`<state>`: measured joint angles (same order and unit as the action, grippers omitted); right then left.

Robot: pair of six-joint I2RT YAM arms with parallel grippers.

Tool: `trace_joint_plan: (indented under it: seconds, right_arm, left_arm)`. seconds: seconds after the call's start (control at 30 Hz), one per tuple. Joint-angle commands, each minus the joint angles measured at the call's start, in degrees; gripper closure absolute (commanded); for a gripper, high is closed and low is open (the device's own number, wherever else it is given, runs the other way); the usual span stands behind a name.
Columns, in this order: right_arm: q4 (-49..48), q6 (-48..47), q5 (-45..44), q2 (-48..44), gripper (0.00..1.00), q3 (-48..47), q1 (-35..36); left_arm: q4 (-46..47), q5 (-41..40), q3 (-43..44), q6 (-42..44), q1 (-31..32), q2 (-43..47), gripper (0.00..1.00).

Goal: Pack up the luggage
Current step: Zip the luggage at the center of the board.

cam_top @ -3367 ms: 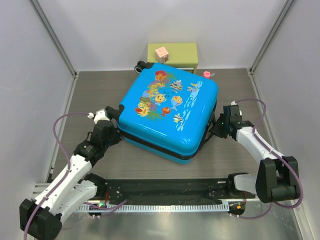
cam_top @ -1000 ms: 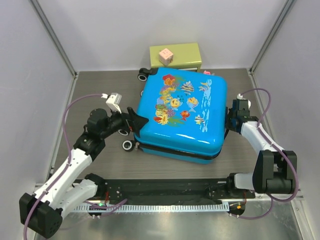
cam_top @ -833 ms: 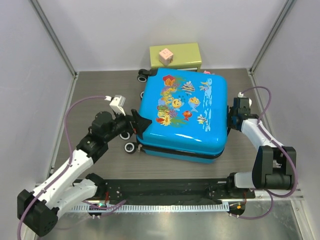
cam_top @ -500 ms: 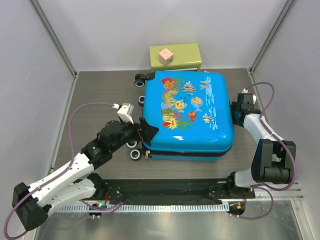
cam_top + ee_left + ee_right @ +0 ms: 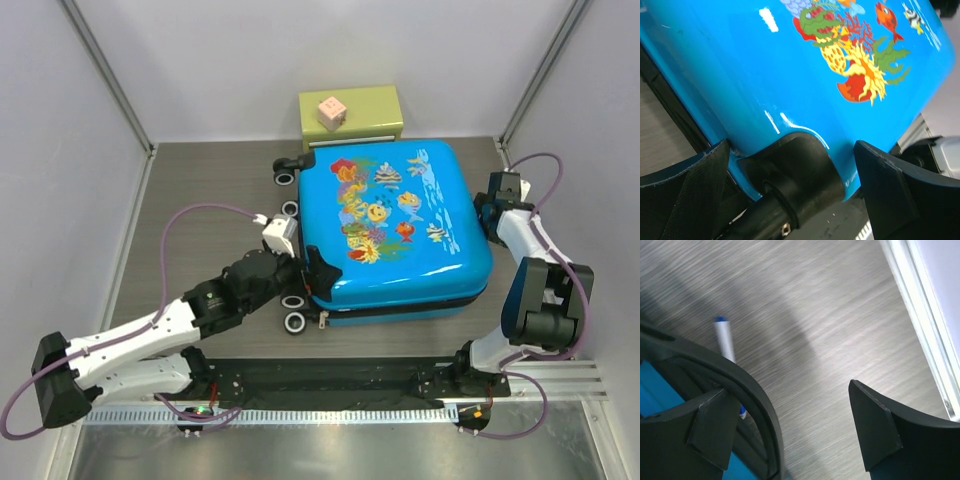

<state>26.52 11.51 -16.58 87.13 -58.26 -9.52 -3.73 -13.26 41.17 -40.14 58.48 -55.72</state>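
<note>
1. One luggage [image 5: 400,230], a bright blue hard-shell suitcase with a fish print, lies flat and closed on the counter [image 5: 200,170]. Its printed shell faces up and its wheels point left; the inside is hidden.
2. Its far edge sits just in front of a green drawer chest [image 5: 365,105] and covers the chest's lower front. A pink cube [image 5: 330,110] rests on top of the chest.
3. The left fingers [image 5: 314,272] are spread wide at the suitcase's near-left corner, straddling a black wheel housing [image 5: 795,170]. Whether they touch it cannot be told.
4. The right fingers [image 5: 875,432] are also parted and hold nothing, at the suitcase's right side. A black curved band [image 5: 750,390] passes beside one finger; what it is stays unclear.
5. A white pen [image 5: 724,340] with a blue tip lies on the counter, its middle hidden behind that band.
</note>
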Motion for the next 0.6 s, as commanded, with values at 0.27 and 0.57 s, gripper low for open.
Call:
trace_joint_plan:
  seconds: [0.27, 0.57]
  right_arm:
    - [20.2, 5.5, -5.0, 1.9, 0.03, -26.9, -5.4]
    - [21.4, 3.9, 6.9, 10.5, 0.04, -31.5, -5.5]
  left_arm:
    - [10.0, 30.0, 8.2, -3.2, 10.2, -11.0, 0.0]
    - [11.4, 31.8, 9.9, -3.0, 10.4, -12.0, 0.0]
